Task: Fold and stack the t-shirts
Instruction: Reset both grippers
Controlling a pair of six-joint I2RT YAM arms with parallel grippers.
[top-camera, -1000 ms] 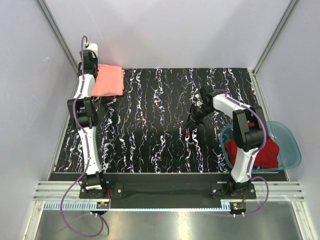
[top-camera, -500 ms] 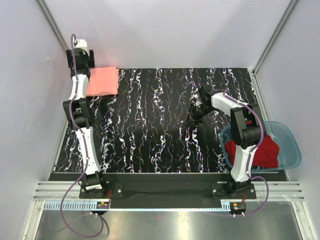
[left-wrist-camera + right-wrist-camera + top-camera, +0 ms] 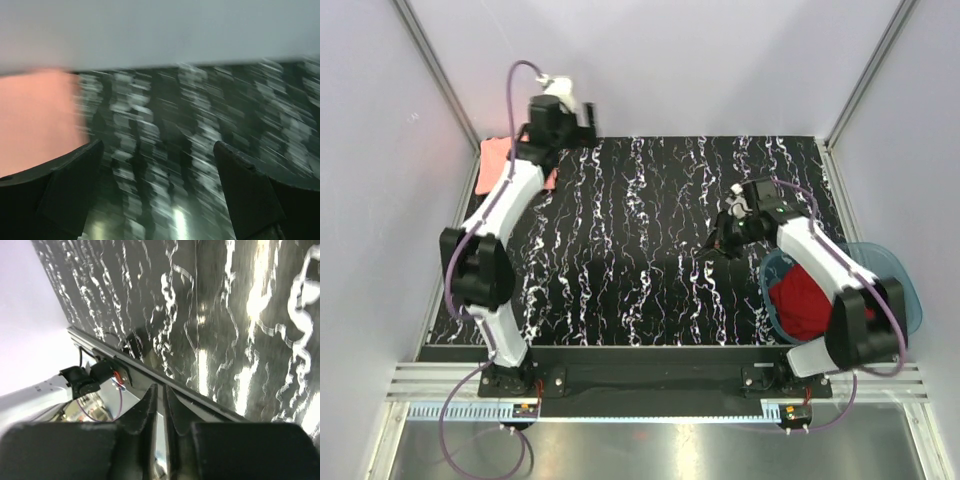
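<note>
The salmon-pink t-shirt (image 3: pixel 497 155) lies folded at the table's back left corner, mostly hidden behind my left arm. It shows as a blurred pink patch (image 3: pixel 35 115) in the left wrist view. My left gripper (image 3: pixel 578 115) is lifted to the right of it, open and empty (image 3: pixel 157 175). The dark red t-shirt (image 3: pixel 807 303) lies bunched in the blue basin (image 3: pixel 905 290). My right gripper (image 3: pixel 728 232) hangs over the table left of the basin. Its fingers stand a narrow slit apart with nothing between them (image 3: pixel 161 390).
The black marbled table (image 3: pixel 640 250) fills the middle. Grey walls close the back and sides. The blue basin overhangs the table's right edge. The right wrist view looks down at the table's near rail (image 3: pixel 150 372) and cabling.
My left gripper let go of the pink shirt, opened wide and swung up and right. My right arm shifted right toward the basin and its jaws parted slightly.
</note>
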